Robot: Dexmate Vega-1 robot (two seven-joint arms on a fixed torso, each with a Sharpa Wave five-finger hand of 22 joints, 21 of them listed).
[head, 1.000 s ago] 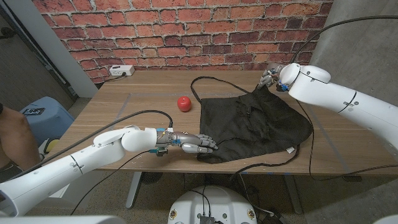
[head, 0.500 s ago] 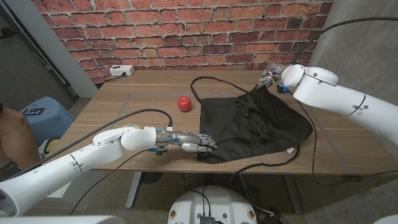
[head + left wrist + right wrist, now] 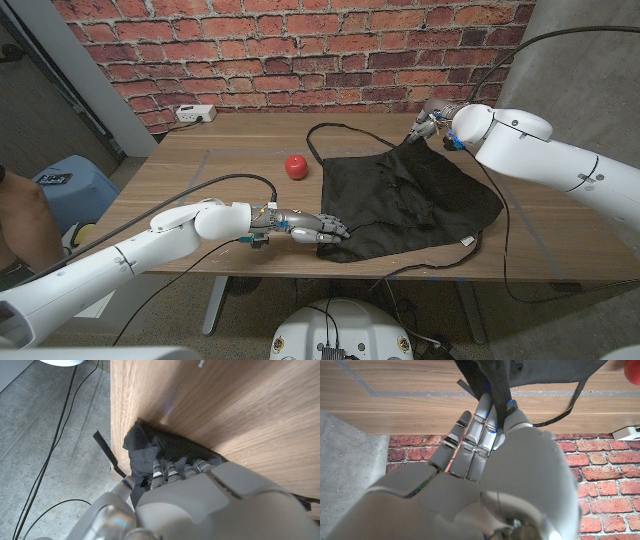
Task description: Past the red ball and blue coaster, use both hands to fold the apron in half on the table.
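A black apron [image 3: 410, 195] lies crumpled on the right half of the wooden table [image 3: 180, 180]. The red ball [image 3: 296, 166] sits just left of it. My left hand [image 3: 310, 228] rests open on the apron's near left corner at the table's front edge; in the left wrist view its fingers [image 3: 172, 470] lie over a bunch of black cloth [image 3: 142, 450]. My right hand [image 3: 428, 125] holds the far right corner, raised a little off the table; in the right wrist view the cloth [image 3: 487, 377] is pinched between its fingers [image 3: 485, 425].
A white power strip [image 3: 195, 113] lies at the table's far left edge by the brick wall. The apron's neck strap [image 3: 335, 128] loops toward the back, and another strap [image 3: 440, 264] trails over the front edge. A blue stool [image 3: 68, 180] and part of a person [image 3: 20, 220] are at the left.
My right hand has edged slightly left with the apron's far corner. The left hand, ball and rest of the apron have stayed put.
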